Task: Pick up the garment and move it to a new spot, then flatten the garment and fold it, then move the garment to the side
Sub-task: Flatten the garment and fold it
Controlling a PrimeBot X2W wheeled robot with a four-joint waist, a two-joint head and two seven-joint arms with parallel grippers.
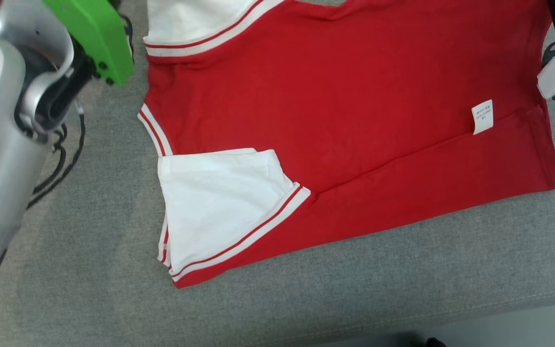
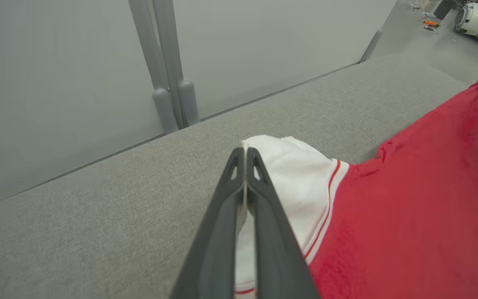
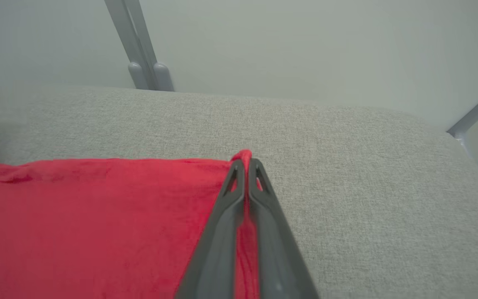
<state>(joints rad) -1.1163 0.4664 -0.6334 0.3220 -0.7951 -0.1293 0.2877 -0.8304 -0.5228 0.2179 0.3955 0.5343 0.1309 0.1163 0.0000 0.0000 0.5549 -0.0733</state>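
The garment [image 1: 345, 111] is a red shirt with white, red-striped sleeves, spread on a grey cushioned surface [image 1: 89, 241]. One white sleeve [image 1: 215, 207] lies folded onto the red body near the front. In the left wrist view my left gripper [image 2: 245, 154] is shut on the far white sleeve [image 2: 301, 174], with white cloth pinched between its fingers. In the right wrist view my right gripper [image 3: 245, 164] is shut on a red corner of the garment [image 3: 98, 220], a small tuft of fabric poking past the tips. A white label [image 1: 482, 116] sits on the red cloth at the right.
The grey cushion's front edge [image 1: 499, 299] runs along the bottom right. A pale wall with grey posts [image 2: 168, 83] stands behind the cushion. My left forearm with a green cover [image 1: 94, 38] and black cables [image 1: 60, 159] sits at the left.
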